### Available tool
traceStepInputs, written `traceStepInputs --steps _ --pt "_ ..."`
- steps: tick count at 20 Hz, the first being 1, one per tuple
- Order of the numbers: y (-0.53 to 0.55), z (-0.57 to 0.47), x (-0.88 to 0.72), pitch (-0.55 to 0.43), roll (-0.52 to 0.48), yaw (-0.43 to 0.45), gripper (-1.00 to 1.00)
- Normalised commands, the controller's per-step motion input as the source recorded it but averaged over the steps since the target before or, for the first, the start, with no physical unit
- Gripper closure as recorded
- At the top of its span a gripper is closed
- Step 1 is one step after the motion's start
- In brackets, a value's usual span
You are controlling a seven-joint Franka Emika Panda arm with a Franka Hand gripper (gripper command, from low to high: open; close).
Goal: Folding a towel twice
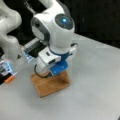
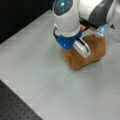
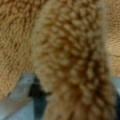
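1. Leftmost, in a front view: a small orange object sits at the middle left edge of the frame, beside blue-lit equipment; what it is cannot be told.
2. Right of that, the white arm fills the upper centre of the frame, with a blue light on its top joint.
3. Below the arm, the gripper is down against the towel, its blue mount just above the cloth.
4. Towel, in one front view: a compact orange-brown bundle on the grey table, already folded smaller, lying centre-low in that frame.
5. In a front view the towel lies right of centre, bunched and raised under the gripper.
6. Wrist view: a ridge of terry towel rises through the frame's centre, with more cloth flat behind it.
7. One grey finger shows at lower left of the wrist view, pressed beside the ridge.
8. Fingers appear closed narrow on the pinched ridge of towel.
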Motion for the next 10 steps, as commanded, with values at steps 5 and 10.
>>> traceStepInputs --steps 5,10 --pt "-0.33 -0.25 -0.36 -0.243 -0.037 0.155 1.00" --pt "-0.26 -0.29 -0.32 -0.279 -0.041 0.163 1.00"
